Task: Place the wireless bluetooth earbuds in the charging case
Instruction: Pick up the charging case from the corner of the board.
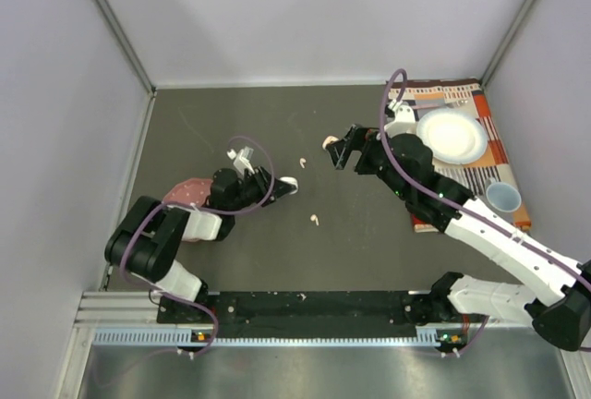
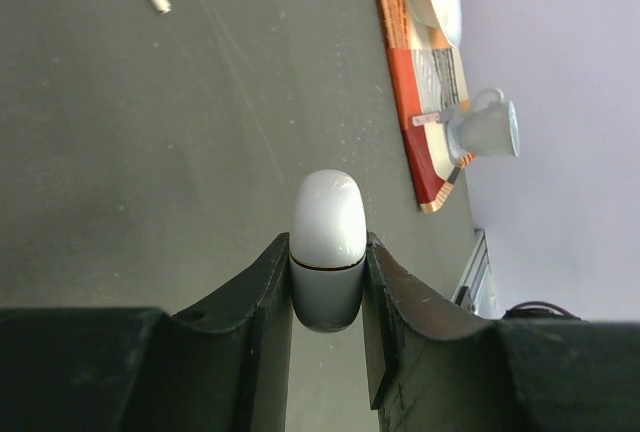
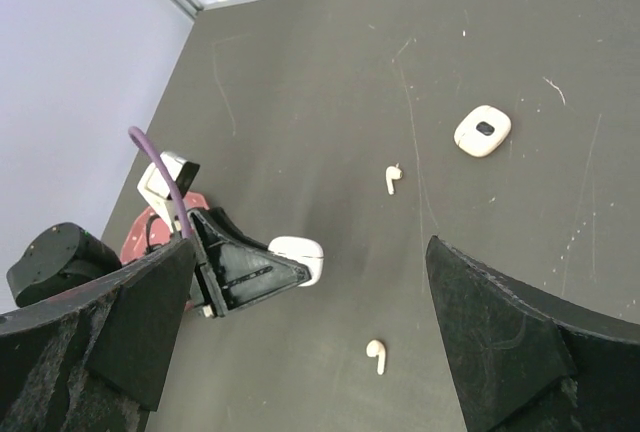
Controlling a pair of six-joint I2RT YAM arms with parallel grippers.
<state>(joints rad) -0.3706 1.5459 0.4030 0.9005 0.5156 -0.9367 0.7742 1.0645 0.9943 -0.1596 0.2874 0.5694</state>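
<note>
Two small charging cases show: one white case on the left and one pale peach case a little farther off and to its right. Two loose earbuds lie on the tabletop, the far earbud and the near earbud. On the far right are one patterned mat, one white plate and one pale cup, and on the left one pink object.
</note>
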